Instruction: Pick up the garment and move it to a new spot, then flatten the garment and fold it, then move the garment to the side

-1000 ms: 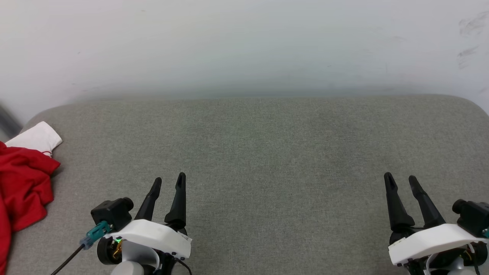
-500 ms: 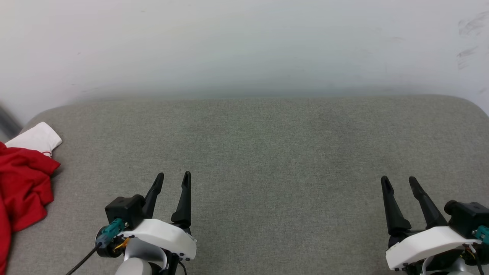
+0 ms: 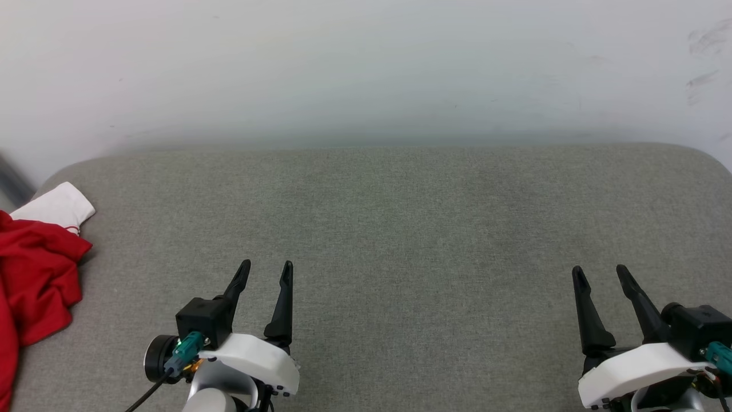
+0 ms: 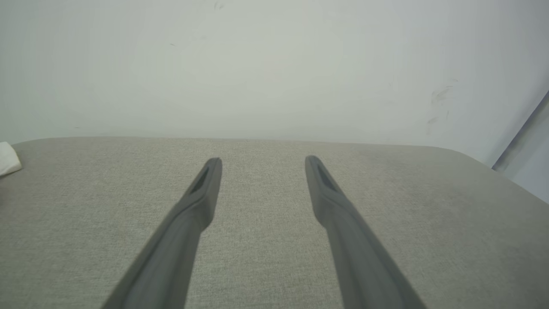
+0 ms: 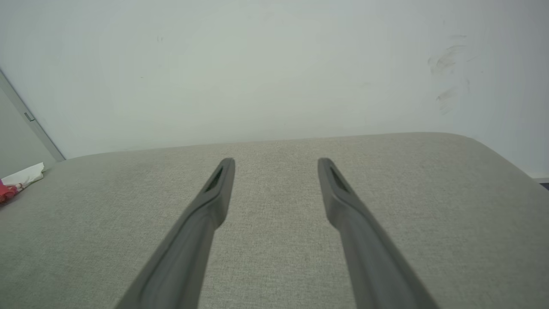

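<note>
The garment point(image 3: 34, 280) lies crumpled at the far left edge of the grey cushioned surface, red cloth with a white sleeve point(image 3: 57, 206) poking out at its top; its letters and number are hidden. That white sleeve point(image 4: 7, 158) peeks in at the left edge of the left wrist view, and the garment point(image 5: 19, 179) is a small white and red patch at the left of the right wrist view. My left gripper point(image 3: 266, 268) stands open at the lower left, well to the right of the garment. My right gripper point(image 3: 600, 272) is open at the lower right. Both hold nothing.
The grey cushioned surface point(image 3: 400, 229) spreads wide between and beyond the grippers, with rounded far corners. A white wall point(image 3: 366, 68) rises right behind its far edge, scuffed at the upper right.
My left gripper has shifted to the right and turned a little, its wrist camera swinging round. The right gripper has drawn slightly back. The garment has not moved.
</note>
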`<state>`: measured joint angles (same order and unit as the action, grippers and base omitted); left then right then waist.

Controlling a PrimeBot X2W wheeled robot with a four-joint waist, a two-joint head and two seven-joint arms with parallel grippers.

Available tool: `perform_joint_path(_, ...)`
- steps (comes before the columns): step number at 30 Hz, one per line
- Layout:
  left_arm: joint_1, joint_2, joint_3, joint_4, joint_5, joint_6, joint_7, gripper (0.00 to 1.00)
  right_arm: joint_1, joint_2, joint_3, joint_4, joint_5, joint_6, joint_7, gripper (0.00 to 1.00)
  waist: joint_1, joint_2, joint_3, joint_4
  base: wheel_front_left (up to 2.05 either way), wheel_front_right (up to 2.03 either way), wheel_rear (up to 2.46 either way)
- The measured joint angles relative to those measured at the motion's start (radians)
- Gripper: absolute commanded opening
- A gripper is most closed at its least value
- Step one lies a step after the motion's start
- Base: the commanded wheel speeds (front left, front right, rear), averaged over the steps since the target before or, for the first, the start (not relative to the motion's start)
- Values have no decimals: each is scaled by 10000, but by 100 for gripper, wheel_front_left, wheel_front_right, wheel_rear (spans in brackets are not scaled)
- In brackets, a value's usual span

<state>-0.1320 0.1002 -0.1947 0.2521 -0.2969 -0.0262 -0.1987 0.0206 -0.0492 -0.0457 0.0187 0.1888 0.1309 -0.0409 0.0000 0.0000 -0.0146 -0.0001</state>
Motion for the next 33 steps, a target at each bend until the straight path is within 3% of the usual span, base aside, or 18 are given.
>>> perform_joint_path(33, -22, -247, 90, 232, 1649, -79, -616, 100, -56, -4, -98, 119, -1795, 0, -581, 100, 0, 0, 45, 262, 0, 0, 0)
